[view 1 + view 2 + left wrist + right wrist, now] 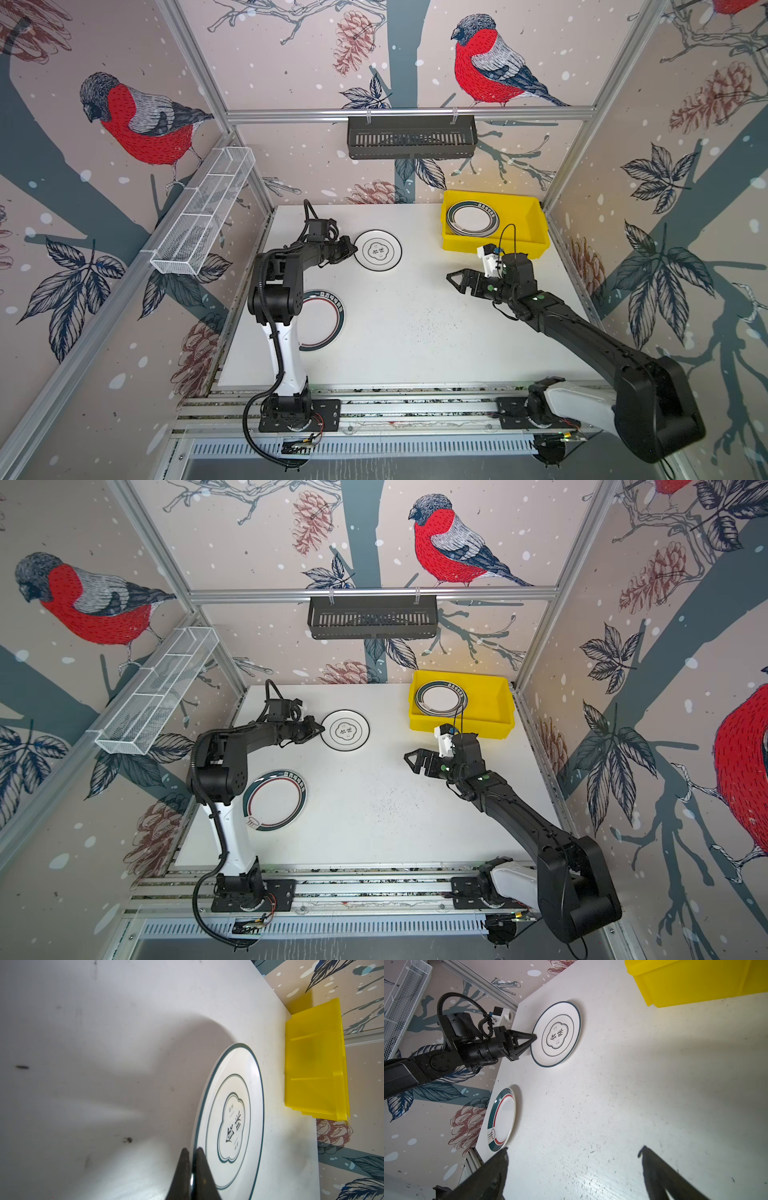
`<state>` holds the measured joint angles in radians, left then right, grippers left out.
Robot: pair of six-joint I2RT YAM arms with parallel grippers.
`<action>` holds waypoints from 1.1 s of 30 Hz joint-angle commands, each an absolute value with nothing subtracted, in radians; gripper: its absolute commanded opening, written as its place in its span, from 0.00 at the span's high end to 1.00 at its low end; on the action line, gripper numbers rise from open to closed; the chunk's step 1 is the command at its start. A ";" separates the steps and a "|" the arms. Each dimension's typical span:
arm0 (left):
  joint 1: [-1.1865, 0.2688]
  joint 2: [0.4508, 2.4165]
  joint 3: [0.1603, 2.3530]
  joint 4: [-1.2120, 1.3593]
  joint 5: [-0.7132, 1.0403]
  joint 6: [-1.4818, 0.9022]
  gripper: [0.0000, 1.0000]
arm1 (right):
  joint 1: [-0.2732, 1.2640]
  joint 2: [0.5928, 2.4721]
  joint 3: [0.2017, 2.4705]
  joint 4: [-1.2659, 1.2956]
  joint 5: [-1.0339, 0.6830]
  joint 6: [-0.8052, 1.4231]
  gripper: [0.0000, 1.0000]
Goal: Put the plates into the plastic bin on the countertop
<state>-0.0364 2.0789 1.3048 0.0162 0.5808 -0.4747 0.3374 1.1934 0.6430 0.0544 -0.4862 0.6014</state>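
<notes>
Two round white plates are laid flat on the smooth white counter [415, 332]: a thin-ringed plate [378, 250] and a wide-rimmed green plate [324, 324]. A stack of green-rimmed plates [472, 218], too close to count, is kept in the yellow plastic bin [528, 237] at the far right corner. The thin-ringed plate's edge is pinched by the tightly closed left hand [354, 249], and the right hand [453, 282] is spread wide with nothing held.
</notes>
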 commanded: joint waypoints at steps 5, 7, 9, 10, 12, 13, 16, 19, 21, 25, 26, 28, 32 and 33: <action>-0.067 1.963 1.193 0.173 0.640 -0.573 1.00 | 0.336 1.188 0.639 0.117 -0.487 0.641 0.01; -0.083 1.925 1.159 0.203 0.643 -0.593 1.00 | 0.336 1.185 0.634 0.130 -0.488 0.654 0.01; -0.100 1.887 1.114 0.266 0.658 -0.634 1.00 | 0.336 1.182 0.628 0.150 -0.491 0.670 0.01; -0.106 1.873 1.094 0.296 0.667 -0.659 1.00 | 0.336 1.180 0.625 0.158 -0.491 0.680 0.01; -0.120 1.841 1.050 0.382 0.700 -0.716 1.00 | 0.335 1.175 0.617 0.177 -0.487 0.700 0.01; -0.126 1.828 1.036 0.412 0.710 -0.737 1.00 | 0.335 1.174 0.613 0.186 -0.483 0.708 0.01; -0.144 1.792 1.028 0.429 0.720 -0.756 1.00 | 0.336 1.164 0.593 0.212 -0.474 0.728 0.01; -0.159 1.759 1.051 0.364 0.723 -0.727 1.00 | 0.336 1.162 0.582 0.238 -0.480 0.741 0.01; -0.172 1.730 1.045 0.347 0.708 -0.725 1.00 | 0.336 1.165 0.575 0.263 -0.487 0.750 0.01; -0.228 1.701 1.028 0.376 0.701 -0.754 1.00 | 0.340 1.175 0.565 0.331 -0.505 0.781 0.05; -0.249 1.699 1.029 0.382 0.700 -0.762 1.00 | 0.342 1.179 0.562 0.348 -0.506 0.789 0.07; -0.282 1.694 1.028 0.400 0.687 -0.780 1.00 | 0.345 1.183 0.559 0.375 -0.504 0.808 0.11; -0.331 1.691 1.026 0.460 0.673 -0.830 1.00 | 0.353 1.186 0.554 0.415 -0.508 0.828 0.20; -0.341 1.692 1.026 0.472 0.673 -0.841 1.00 | 0.354 1.185 0.552 0.424 -0.508 0.829 0.25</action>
<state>-0.3222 1.7004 1.0248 0.3496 0.6773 -0.7853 0.3504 1.1854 0.5549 0.3439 -0.4976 0.8101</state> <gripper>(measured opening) 0.075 0.772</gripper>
